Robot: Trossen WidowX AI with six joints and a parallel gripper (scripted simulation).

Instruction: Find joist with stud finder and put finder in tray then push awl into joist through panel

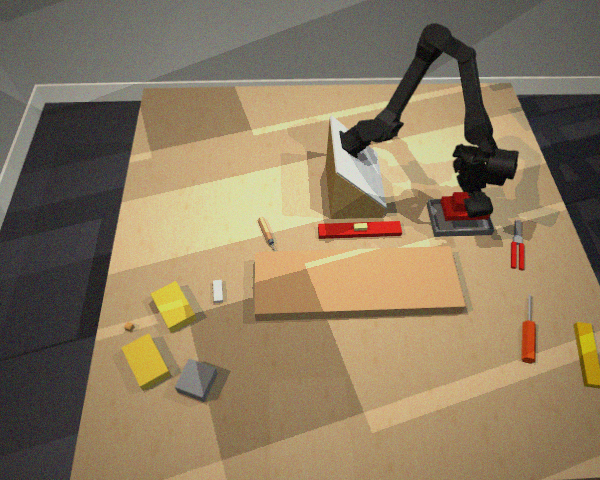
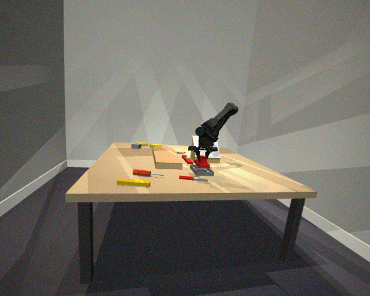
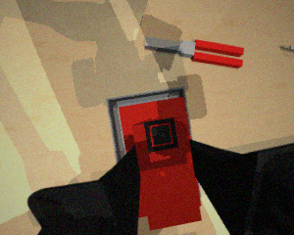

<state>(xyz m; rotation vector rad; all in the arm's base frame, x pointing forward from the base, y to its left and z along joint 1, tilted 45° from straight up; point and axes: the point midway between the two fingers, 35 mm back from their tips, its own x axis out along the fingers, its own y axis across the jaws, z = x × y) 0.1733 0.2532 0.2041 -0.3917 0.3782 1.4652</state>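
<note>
My gripper (image 1: 470, 200) (image 2: 202, 158) (image 3: 159, 145) is shut on the red stud finder (image 1: 451, 207) (image 2: 201, 164) (image 3: 169, 198). It holds the stud finder low over the grey tray (image 1: 463, 233) (image 2: 206, 174) (image 3: 113, 127), towards the tray's back side in the top view. I cannot tell whether the stud finder touches the tray. Its dark square display faces up in the wrist view. The floor panel (image 1: 388, 284) (image 2: 166, 156) lies flat, with no visible hole. The awl (image 1: 264, 229) (image 2: 180, 152) lies beyond the panel's back left corner, its wooden handle pointing away.
A red level (image 1: 336, 229) (image 2: 187, 158) lies between the panel and a white-faced wedge (image 1: 353, 173). Pliers (image 1: 520, 253) (image 2: 186, 177) (image 3: 218, 46) lie right of the tray. An orange screwdriver (image 1: 528, 342) (image 2: 142, 172) and yellow bar (image 1: 588, 355) (image 2: 133, 182) lie front right; several small blocks lie left.
</note>
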